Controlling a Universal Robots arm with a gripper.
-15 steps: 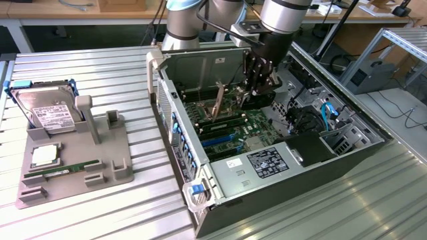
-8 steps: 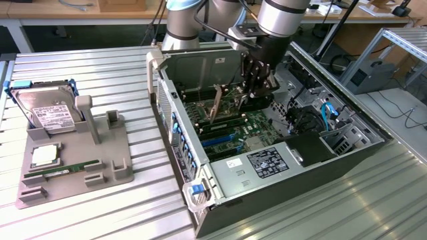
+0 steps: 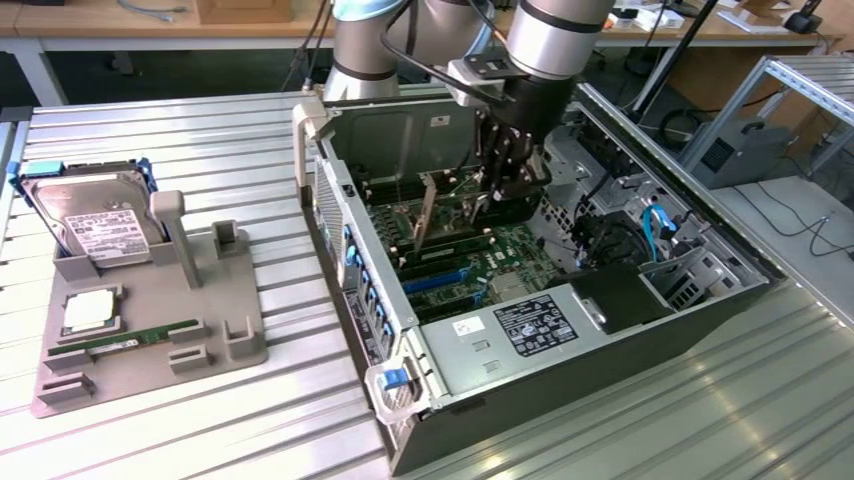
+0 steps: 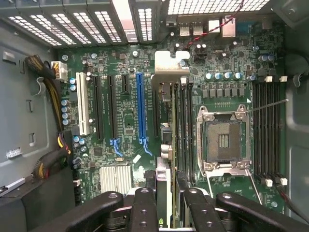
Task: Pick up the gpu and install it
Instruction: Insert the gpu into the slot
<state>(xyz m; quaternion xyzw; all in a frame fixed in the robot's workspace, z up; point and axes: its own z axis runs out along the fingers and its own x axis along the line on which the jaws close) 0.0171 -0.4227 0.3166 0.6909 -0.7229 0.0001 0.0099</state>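
Note:
The gpu [image 4: 165, 159] is a thin card seen edge-on, its silver end bracket [image 4: 170, 65] toward the case's rear grille. My gripper [image 4: 167, 212] is shut on the card's near end, one dark finger [image 4: 145, 208] on each side. The card hangs upright over the motherboard, between the blue slot [image 4: 140, 106] and the black memory slots beside the processor socket [image 4: 224, 140]. I cannot tell whether its edge touches a slot. In the exterior view my gripper [image 3: 505, 185] reaches down into the open computer case [image 3: 534, 330], and the brownish gpu [image 3: 427, 215] stands upright beside it.
A grey parts holder [image 3: 227, 350] lies on the metal table at the exterior view's left. It carries a silver hard drive [image 3: 100, 225], a square chip [image 3: 87, 312] and a green memory stick [image 3: 127, 340]. Case walls, drive bays and cable bundles [image 4: 53, 164] hem in the motherboard.

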